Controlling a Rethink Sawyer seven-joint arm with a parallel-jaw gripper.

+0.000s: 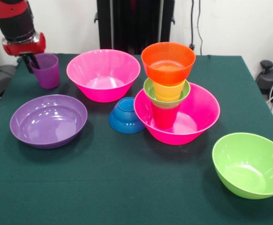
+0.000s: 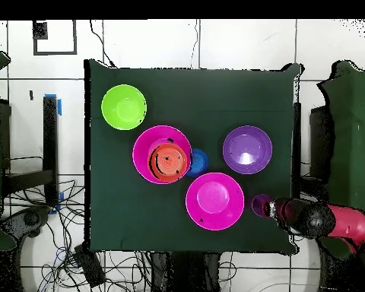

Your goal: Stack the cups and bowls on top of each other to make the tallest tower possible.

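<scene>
My gripper (image 1: 34, 64) (image 2: 269, 206) is at the left rim of the translucent purple cup (image 1: 47, 71) (image 2: 260, 204), which stands upright on the table at the far left. A large pink bowl (image 1: 199, 117) (image 2: 144, 148) holds a tower. From the bottom up it is a red cup (image 1: 163, 117), a small green bowl (image 1: 150, 90), a yellow-orange cup (image 1: 169, 90) and an orange bowl (image 1: 168, 61) (image 2: 168, 160). The small blue bowl (image 1: 126, 116) (image 2: 198, 161) sits upside down beside that pink bowl. A second pink bowl (image 1: 103, 75) (image 2: 214, 201), a wide purple bowl (image 1: 48, 121) (image 2: 247, 149) and a lime green bowl (image 1: 248, 164) (image 2: 124, 107) stand apart.
The green cloth table (image 1: 127, 187) (image 2: 178, 91) drops off at its edges close to the purple cup and the lime bowl. Cables and grey equipment (image 1: 272, 77) lie beyond the right edge.
</scene>
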